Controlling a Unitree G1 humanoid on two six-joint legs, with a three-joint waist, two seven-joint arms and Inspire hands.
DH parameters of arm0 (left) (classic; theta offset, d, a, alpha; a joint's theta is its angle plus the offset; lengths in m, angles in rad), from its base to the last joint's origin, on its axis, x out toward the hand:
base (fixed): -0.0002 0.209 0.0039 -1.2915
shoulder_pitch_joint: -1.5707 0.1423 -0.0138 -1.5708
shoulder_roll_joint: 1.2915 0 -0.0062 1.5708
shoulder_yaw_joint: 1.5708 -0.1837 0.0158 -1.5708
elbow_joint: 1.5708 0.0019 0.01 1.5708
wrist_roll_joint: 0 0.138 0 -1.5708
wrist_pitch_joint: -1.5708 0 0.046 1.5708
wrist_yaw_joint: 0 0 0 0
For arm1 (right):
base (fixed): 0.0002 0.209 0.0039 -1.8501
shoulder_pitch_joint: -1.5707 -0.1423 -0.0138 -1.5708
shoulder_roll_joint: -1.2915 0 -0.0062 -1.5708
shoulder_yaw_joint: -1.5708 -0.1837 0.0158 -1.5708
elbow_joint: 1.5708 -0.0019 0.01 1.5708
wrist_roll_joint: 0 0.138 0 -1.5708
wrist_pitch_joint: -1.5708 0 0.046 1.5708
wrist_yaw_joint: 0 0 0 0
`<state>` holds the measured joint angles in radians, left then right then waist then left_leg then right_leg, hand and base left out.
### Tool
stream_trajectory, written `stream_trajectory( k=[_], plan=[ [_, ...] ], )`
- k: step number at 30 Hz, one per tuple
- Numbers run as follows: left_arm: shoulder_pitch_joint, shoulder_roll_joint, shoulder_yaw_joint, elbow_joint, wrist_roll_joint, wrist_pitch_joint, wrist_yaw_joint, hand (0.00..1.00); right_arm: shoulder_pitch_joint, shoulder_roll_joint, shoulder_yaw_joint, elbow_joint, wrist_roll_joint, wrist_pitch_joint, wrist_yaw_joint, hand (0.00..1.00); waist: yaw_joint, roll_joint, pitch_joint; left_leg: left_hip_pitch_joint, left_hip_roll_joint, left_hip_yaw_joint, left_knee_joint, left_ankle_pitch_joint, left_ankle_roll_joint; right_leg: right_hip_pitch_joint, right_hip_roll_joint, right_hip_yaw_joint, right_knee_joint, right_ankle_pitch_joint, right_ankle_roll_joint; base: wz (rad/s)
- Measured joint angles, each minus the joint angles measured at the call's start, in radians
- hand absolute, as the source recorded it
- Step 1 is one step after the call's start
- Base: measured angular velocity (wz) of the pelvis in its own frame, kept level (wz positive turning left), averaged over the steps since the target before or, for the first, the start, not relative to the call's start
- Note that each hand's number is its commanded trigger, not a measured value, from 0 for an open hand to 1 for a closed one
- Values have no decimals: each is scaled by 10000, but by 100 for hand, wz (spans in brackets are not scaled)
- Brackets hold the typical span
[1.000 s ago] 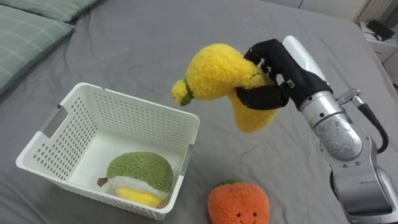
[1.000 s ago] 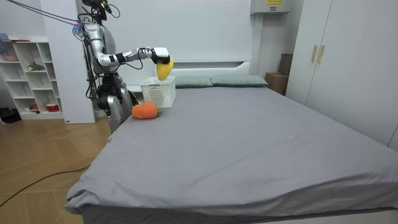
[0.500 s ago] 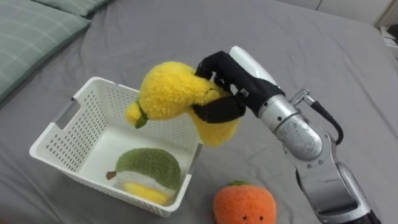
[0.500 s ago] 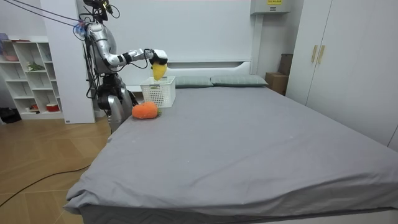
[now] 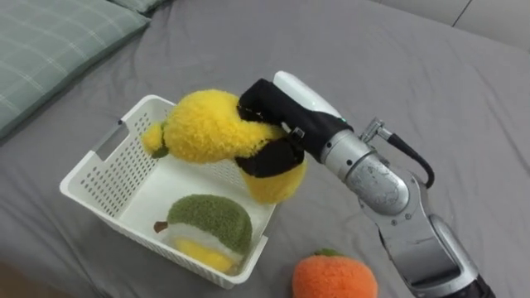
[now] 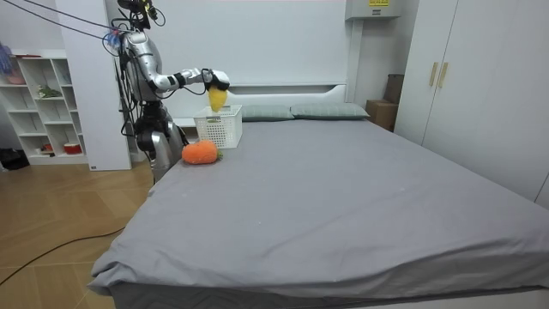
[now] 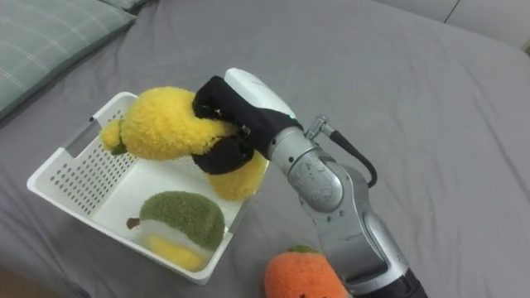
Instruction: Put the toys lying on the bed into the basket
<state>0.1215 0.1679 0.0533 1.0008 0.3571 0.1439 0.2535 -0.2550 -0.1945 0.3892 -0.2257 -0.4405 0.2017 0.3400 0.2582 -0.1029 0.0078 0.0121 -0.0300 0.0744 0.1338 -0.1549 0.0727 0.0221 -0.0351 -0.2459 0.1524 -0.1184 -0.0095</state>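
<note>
yellow plush (image 5: 203, 132) in right hand (image 5: 272, 108) over basket (image 5: 122, 170), orange plush (image 5: 335, 279) cut off

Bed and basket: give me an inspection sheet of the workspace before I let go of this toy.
Surface: grey bed, sheet smooth.
Job's things: yellow plush toy held over the white basket; green plush toy inside it; orange plush toy on the bed beside it.
Clutter: checked pillow at the bed's head.
Hands: right hand shut on the yellow plush toy.
Cables: a black one on the floor besides the robot's own.
Surroundings: white shelves, wardrobe, wooden floor.
</note>
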Motion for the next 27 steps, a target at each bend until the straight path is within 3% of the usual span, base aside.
stream_trajectory(
  k=[10,27],
  plan=[
    [4,0,-4,-1,2,-14,8,0,0,-38,236,48,0,-1,-19,0,6,-54,72,-13,2,37,-9,-3,-4,-36,16,206,-7,-20,31,-1],
    [-60,-4,17,12,10,-24,379,0,1,-36,182,45,134,-40,-352,0,-47,-67,69,78,2,75,-24,-4,-3,31,18,251,-13,-20,32,0]
  ],
)
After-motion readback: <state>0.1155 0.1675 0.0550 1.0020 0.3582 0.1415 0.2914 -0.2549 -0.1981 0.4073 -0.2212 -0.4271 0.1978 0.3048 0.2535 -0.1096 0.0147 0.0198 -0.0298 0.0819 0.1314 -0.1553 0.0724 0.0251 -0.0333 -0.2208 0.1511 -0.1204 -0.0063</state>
